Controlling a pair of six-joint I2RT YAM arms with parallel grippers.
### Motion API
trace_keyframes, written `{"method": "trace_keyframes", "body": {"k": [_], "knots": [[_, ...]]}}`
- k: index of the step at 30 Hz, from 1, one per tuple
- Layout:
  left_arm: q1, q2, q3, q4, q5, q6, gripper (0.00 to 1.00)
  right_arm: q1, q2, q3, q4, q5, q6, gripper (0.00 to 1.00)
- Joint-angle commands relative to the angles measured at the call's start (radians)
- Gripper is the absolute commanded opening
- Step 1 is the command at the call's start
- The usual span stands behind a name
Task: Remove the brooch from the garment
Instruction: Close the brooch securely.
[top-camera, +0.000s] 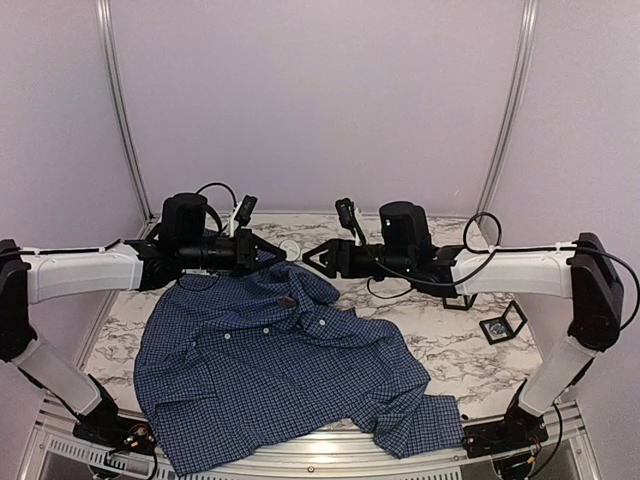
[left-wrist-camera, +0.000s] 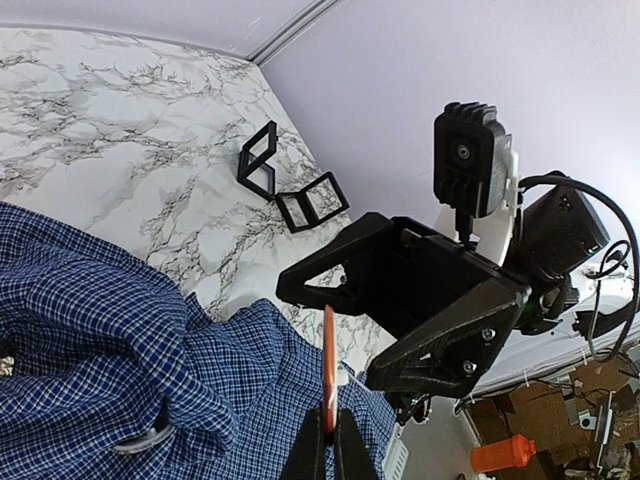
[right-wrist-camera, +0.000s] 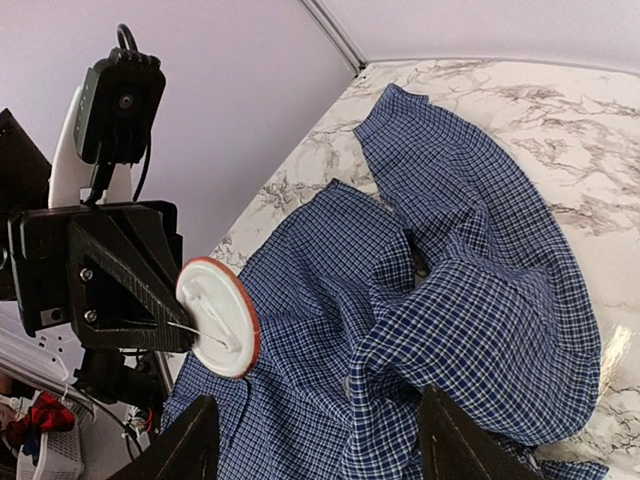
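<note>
The brooch (left-wrist-camera: 329, 365), a round disc with an orange rim and pale back (right-wrist-camera: 217, 317), is pinched by its edge in my shut left gripper (left-wrist-camera: 329, 418). It is held in the air above the collar end of the garment (top-camera: 270, 370), a dark blue checked shirt spread on the marble table; no fabric touches it. In the top view the brooch (top-camera: 290, 246) sits between the two gripper tips. My right gripper (right-wrist-camera: 320, 440) is open and empty, facing the left gripper (top-camera: 278, 254) from close range, jaws wide on either side of the shirt's folds (right-wrist-camera: 450, 280).
Two small black frames (left-wrist-camera: 305, 200) stand on the marble at the right, one with a bluish piece (top-camera: 503, 324). The shirt hangs over the table's near edge (top-camera: 330, 455). Walls close the back and sides. An orange object (left-wrist-camera: 503, 455) lies off the table.
</note>
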Motion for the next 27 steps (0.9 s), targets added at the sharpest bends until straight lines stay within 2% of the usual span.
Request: {"method": "trace_keyframes", "body": {"k": [1,9,19,27], "knots": [[-0.004,0.018,0.001,0.132,0.067,-0.046,0.00,-0.023,-0.039,-0.047,0.165,-0.121,0.080,0.65],[-0.015,0.023,-0.006,0.187,0.100,-0.072,0.00,-0.045,-0.056,-0.121,0.369,-0.206,0.175,0.62],[-0.041,0.023,-0.009,0.229,0.128,-0.072,0.00,-0.045,-0.044,-0.114,0.442,-0.242,0.220,0.56],[-0.054,0.025,-0.006,0.239,0.138,-0.069,0.00,-0.045,-0.039,-0.110,0.461,-0.257,0.233,0.45]]}}
